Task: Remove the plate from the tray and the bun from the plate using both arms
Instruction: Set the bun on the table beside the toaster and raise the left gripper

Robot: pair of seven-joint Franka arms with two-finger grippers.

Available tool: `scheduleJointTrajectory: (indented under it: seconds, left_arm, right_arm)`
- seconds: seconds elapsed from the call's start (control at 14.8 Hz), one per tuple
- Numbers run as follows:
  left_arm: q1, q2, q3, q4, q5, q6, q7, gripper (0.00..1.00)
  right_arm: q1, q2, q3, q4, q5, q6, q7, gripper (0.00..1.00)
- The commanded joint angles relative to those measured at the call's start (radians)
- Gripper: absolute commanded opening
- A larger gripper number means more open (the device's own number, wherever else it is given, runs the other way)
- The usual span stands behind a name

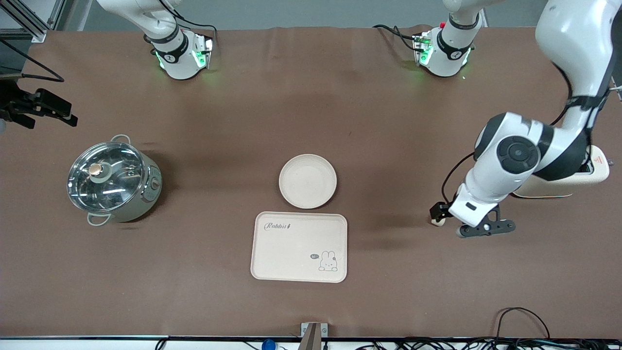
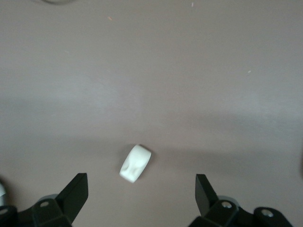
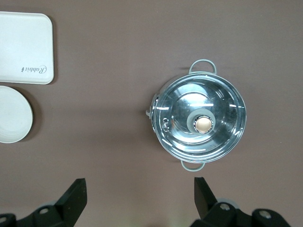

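Observation:
The round cream plate (image 1: 307,181) lies on the brown table, just farther from the front camera than the tray; it also shows in the right wrist view (image 3: 12,113). The small white bun (image 2: 135,163) lies on the table toward the left arm's end, partly hidden by the hand in the front view (image 1: 439,223). My left gripper (image 1: 440,216) is well above the bun, open and not touching (image 2: 142,189) it. My right gripper (image 1: 58,109) is open and empty (image 3: 139,191), high up near the pot.
A rectangular cream tray with a rabbit drawing (image 1: 299,246) lies nearer the front camera than the plate (image 3: 23,47). A steel pot with a glass lid (image 1: 114,180) stands toward the right arm's end (image 3: 201,123). A cream toaster (image 1: 595,170) sits under the left arm.

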Motion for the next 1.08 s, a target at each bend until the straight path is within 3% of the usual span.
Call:
scheduleJointTrajectory:
  seconds: [0.0, 0.14, 0.2, 0.34, 0.47, 0.61, 0.81, 1.02]
  left_arm:
    - [0.007, -0.009, -0.038, 0.122, -0.037, -0.132, 0.023, 1.0]
    - [0.015, -0.088, -0.022, 0.116, -0.122, -0.145, 0.075, 1.0]
    - [0.012, -0.137, 0.019, 0.114, -0.193, -0.185, 0.122, 1.0]
    - [-0.063, -0.252, 0.168, 0.118, -0.335, -0.275, 0.271, 1.0]
    - [-0.224, -0.349, 0.388, 0.119, -0.396, -0.361, 0.325, 1.0]
    - [-0.341, -0.44, 0.535, 0.113, -0.451, -0.452, 0.35, 1.0]
    - [-0.386, -0.567, 0.573, 0.012, -0.47, -0.475, 0.363, 1.0]
    - [-0.407, -0.613, 0.629, -0.073, -0.474, -0.436, 0.484, 1.0]
  right_arm:
    - [-0.011, -0.043, 0.018, -0.044, -0.026, 0.015, 0.003, 1.0]
    - [-0.01, -0.039, 0.018, -0.04, -0.026, 0.017, 0.005, 1.0]
    - [-0.01, -0.039, 0.018, -0.036, -0.026, 0.017, 0.005, 1.0]
    - [-0.01, -0.038, 0.018, -0.034, -0.024, 0.017, 0.005, 1.0]
    - [-0.011, -0.038, 0.018, -0.031, -0.024, 0.017, 0.003, 1.0]
    - [-0.014, -0.036, 0.018, -0.031, -0.024, 0.017, 0.003, 1.0]
    - [-0.014, -0.038, 0.018, -0.031, -0.024, 0.015, 0.005, 1.0]
    - [-0.014, -0.036, 0.018, -0.027, -0.026, 0.018, 0.005, 1.0]
